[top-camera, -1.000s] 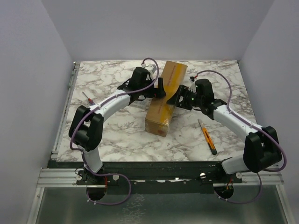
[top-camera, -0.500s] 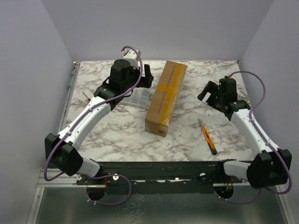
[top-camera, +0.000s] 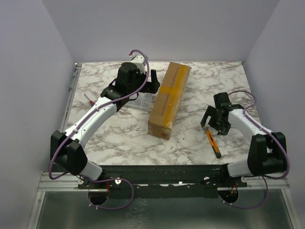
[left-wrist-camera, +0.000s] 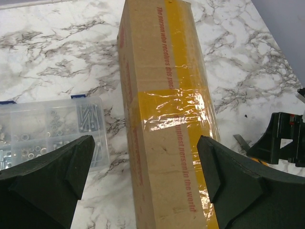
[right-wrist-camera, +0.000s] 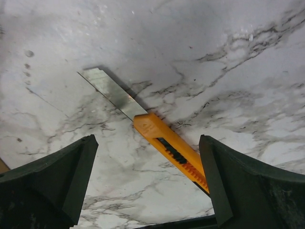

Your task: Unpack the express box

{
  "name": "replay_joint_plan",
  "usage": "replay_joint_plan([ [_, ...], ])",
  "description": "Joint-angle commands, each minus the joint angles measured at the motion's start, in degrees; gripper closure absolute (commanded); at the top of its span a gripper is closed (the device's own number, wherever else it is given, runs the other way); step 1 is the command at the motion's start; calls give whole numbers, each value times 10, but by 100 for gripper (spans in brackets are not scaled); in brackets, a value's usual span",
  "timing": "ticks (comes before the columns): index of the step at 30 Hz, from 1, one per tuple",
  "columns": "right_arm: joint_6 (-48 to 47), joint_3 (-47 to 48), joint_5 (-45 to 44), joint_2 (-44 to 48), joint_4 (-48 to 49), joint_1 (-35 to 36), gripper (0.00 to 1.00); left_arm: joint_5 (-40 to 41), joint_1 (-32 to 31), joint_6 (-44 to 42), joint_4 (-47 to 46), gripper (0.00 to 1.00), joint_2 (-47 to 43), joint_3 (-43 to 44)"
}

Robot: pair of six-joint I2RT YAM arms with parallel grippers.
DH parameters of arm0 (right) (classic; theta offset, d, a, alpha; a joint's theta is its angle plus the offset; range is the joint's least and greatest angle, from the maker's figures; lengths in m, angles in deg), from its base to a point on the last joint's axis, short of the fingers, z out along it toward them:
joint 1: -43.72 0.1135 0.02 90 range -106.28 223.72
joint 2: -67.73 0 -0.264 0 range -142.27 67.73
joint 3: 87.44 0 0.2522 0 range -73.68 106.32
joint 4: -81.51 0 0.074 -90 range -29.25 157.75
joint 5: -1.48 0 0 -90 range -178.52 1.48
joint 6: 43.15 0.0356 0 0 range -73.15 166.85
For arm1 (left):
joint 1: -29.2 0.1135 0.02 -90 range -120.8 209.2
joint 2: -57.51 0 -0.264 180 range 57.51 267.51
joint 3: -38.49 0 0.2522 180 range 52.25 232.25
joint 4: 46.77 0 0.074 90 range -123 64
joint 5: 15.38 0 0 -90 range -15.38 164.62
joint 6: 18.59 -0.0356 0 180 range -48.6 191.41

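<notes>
Progress: nothing is showing as unpacked yet; the express box [top-camera: 169, 100] is lying closed, its yellow tape running unbroken along the top with a yellow band crossing it.
Box position: it is sitting in the middle of the marble tabletop [top-camera: 119, 138], long axis running away from the arm bases, between the two arms.
What is left: by my reading, taking up the knife, slitting the tape, opening the flaps and lifting out the contents are all waiting.
Cutter: an orange utility knife [right-wrist-camera: 167, 148] is lying flat on the tabletop to the right of the box, well apart from it, with its blade extended.
Right arm: it is folding low over the knife, wrist pointing down. The right pincer [top-camera: 215, 128] is hanging spread wide, one finger on each side of the knife's blade end, gripping nothing.
Left arm: it is reaching out along the box's left side. The left pincer [left-wrist-camera: 145, 162] is spread wide, looking down on the box top and holding nothing.
Beside the box: a clear compartment case of screws and nuts [left-wrist-camera: 52, 129] is resting just left of it.
</notes>
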Motion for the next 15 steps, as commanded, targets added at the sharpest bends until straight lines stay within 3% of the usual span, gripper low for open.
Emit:
replay_joint_plan([
  [1, -8, -29, 13, -19, -4, 1, 0, -32, -3, 9, -1, 1, 13, -5],
  [15, 33, -104, 35, 10, 46, 13, 32, -40, -5, 13, -2, 1, 20, -5],
])
